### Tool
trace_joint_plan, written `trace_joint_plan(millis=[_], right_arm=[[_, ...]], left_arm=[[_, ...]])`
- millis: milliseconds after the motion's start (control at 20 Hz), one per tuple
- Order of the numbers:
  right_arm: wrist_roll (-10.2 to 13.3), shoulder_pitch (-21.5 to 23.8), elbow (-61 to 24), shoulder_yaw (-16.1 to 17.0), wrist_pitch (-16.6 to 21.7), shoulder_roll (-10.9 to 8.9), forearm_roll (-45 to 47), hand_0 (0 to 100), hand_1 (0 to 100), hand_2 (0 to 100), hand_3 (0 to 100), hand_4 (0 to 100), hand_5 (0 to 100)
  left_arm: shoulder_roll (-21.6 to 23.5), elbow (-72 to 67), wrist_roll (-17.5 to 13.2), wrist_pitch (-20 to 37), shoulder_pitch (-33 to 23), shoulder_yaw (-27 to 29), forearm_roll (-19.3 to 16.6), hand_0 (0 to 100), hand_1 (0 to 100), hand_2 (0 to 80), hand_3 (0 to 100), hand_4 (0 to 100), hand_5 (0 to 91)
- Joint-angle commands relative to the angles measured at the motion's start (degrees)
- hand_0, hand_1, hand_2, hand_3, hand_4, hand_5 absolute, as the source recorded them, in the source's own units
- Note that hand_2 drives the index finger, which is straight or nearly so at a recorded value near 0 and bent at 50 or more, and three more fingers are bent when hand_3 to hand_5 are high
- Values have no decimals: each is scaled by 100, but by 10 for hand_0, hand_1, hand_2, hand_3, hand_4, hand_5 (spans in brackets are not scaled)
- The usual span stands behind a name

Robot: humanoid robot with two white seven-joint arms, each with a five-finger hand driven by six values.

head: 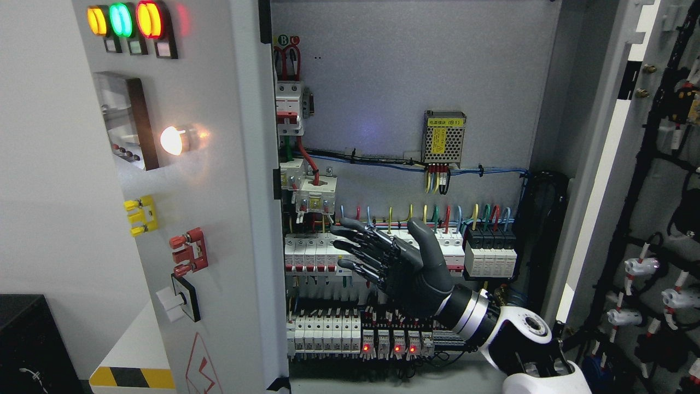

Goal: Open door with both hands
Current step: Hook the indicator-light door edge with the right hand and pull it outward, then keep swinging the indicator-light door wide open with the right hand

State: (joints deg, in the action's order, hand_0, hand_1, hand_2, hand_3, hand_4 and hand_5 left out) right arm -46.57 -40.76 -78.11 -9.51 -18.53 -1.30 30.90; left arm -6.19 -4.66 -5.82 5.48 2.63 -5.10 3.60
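- The right hand hovers thumb-up inside the cabinet, fingers spread and straight, holding nothing.
- It floats before the breaker rows, between both open doors.

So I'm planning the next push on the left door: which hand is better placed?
Probably the right hand: its open fingers point toward the left door edge; no left hand is visible.

Right hand: dark grey, glossy palm and thumb; black jointed fingers with exposed linkages. Wrist: black cuff with silver ring band. Forearm: white shell at lower right, round grey disc joint with dark centre, black gap between white sections. No markings legible.
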Motion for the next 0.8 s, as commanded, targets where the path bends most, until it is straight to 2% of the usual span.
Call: trace_joint_plan(millis=[0,150,250,301,751], right_arm=[[-37,612,-951,-709,7,-116,12,0,0,0,0,0,0],[-80,744,-1083,-920,7,-108,100,0,0,0,0,0,0],[-343,858,-1267,-1148,7,-99,109,0,0,0,0,0,0],[-370,911,-1329,-1263,7,-99,109,0,0,0,0,0,0],[-371,1228,-1725,-2010,-28,-90,100,0,0,0,0,0,0]], left_arm=[[-5,0,2,-21,1,0,0,0,0,0,0,0,0],[3,0,2,-21,1,0,0,0,0,0,0,0,0],[-5,0,2,-21,1,0,0,0,0,0,0,0,0],[-5,0,2,-21,1,0,0,0,0,0,0,0,0],[-5,0,2,-21,1,0,0,0,0,0,0,0,0]])
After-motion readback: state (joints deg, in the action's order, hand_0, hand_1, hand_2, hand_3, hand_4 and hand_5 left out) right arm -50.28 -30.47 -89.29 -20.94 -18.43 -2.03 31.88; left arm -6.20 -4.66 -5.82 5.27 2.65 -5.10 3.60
